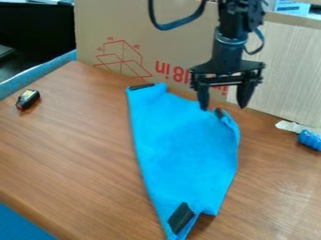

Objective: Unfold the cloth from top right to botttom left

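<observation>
Cloth [182, 150] is on the wood surface [75, 150], mid-view, in front of the cardboard box [134, 35]. Lies mostly flat but not square: long straight left edge, top right corner rolled in, bottom pinched to a narrow point with a small tuck beside it. Dark patches show at the top left corner [141, 86], the top right [218, 113] and near the bottom tip [181, 218].

Gripper [223, 108] hangs over the top right corner, fingers spread wide, nothing between them. One fingertip is right by the curled edge; can't tell if it touches.

Status, my read: partly unfolded. Middle and left side look open enough. Left to do: grab the top right curl, pull it over toward bottom left, sort the bottom tuck. Risk: a shallow pinch slips off, or a deep one drags the whole cloth.
</observation>
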You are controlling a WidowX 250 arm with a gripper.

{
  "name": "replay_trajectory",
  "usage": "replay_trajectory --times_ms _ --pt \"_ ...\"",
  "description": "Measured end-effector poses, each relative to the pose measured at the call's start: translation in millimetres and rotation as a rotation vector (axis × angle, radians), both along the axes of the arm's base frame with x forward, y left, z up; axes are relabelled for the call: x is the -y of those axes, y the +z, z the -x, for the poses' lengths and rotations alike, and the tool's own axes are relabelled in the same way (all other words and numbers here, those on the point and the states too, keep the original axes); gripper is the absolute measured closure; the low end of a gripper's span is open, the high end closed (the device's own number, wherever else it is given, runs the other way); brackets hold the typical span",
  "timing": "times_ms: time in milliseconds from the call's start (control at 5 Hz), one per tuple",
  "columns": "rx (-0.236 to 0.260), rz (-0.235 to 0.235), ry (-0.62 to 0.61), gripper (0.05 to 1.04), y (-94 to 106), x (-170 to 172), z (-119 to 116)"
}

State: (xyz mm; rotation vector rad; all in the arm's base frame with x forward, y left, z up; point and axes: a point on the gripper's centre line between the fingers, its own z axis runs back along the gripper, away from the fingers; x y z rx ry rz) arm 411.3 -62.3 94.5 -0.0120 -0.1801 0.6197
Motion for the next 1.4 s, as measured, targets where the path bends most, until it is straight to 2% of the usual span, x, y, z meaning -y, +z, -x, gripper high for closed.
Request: replay_trajectory --times_ms 400,600,800,1000,1200,1400 --pt "0.01 -0.012 -0.024 0.084 -0.2 20 -6" --pt "0.012 -0.025 -0.014 0.084 -3.2 17 -7" --pt "-0.008 -0.05 -0.017 0.084 -14.5 14 -5" --pt "-0.022 -0.059 -0.009 0.13 -16.2 11 -4" --pt "-0.048 -0.058 -0.001 0.31 -18.6 6 -1" --pt "-0.066 -0.06 -0.01 0.619 -20.4 2 1"
